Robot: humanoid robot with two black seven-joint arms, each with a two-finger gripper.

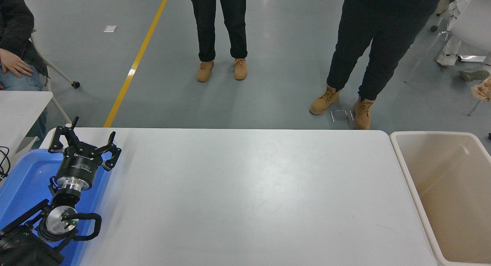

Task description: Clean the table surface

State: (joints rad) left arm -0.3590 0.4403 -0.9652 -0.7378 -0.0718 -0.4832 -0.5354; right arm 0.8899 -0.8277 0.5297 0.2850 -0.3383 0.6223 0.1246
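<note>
The table surface is a wide, smooth white-grey top with rounded corners, and nothing lies on it. My left gripper is parked at the lower left over a blue tray, with its fingers spread open and empty. My right arm and gripper are out of view. A small piece of crumpled brown paper shows at the right edge of the picture, in the air above the far end of the bin.
A beige plastic bin stands against the table's right end. A blue tray sits at the left under my left arm. Two people stand beyond the far edge, and another sits at the upper left by a smaller white table.
</note>
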